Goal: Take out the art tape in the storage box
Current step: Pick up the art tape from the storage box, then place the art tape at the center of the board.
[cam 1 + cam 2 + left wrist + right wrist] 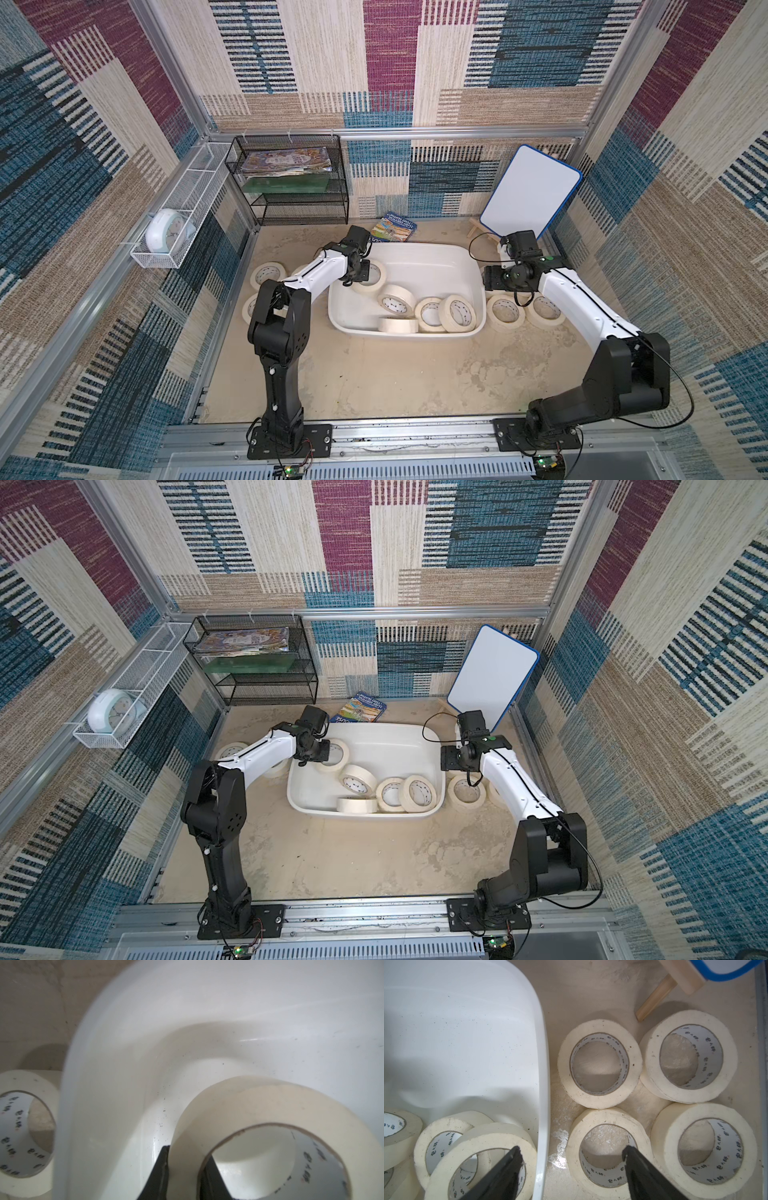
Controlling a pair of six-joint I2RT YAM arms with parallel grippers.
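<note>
The white storage box [415, 248] [374, 729] sits mid-table. My left gripper [365, 272] [186, 1169] reaches into its far left corner and is shut on the wall of a cream art tape roll [377, 277] [270, 1105], one finger outside the ring and one inside. Several more rolls lie in the box [397, 300] [417, 793]. My right gripper [492, 283] [572, 1152] hangs open over the box's right rim [544, 1064], holding nothing. Beneath it, several rolls [600, 1064] [505, 313] lie flat on the table. Other rolls [268, 275] [25, 1126] lie left of the box.
At the back left stands a black wire rack [291, 178]. A white wire basket [187, 195] with a clock [166, 235] hangs on the left wall. A booklet [392, 228] lies behind the box. A whiteboard [530, 191] on a wooden easel [654, 999] stands back right.
</note>
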